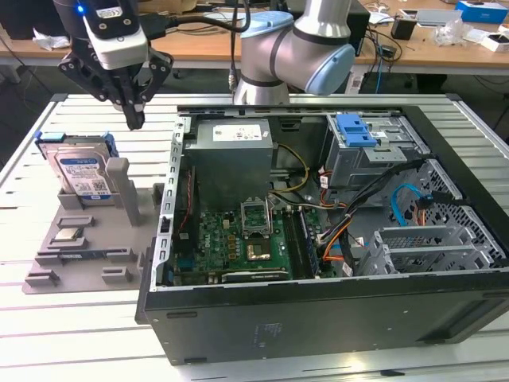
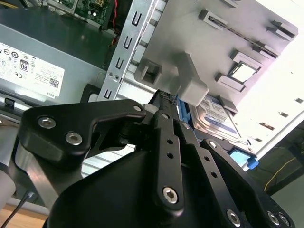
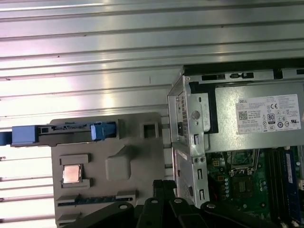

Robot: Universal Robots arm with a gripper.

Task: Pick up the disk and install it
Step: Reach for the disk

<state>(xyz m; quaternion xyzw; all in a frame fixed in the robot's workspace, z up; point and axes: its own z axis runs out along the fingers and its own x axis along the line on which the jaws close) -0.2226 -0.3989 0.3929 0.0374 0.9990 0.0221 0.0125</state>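
Hovers with black metal claw (image 1: 136, 119) pinched shut, empty; so closed, risks jabbing silver blue-framed rectangular disk (image 1: 79, 170) below, or grey plastic post (image 1: 119, 180).

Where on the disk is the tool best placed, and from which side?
Probably pinch the disk across its flat faces near the free top edge, coming down from above: it stands on edge in the gray fixture, which holds its lower end.
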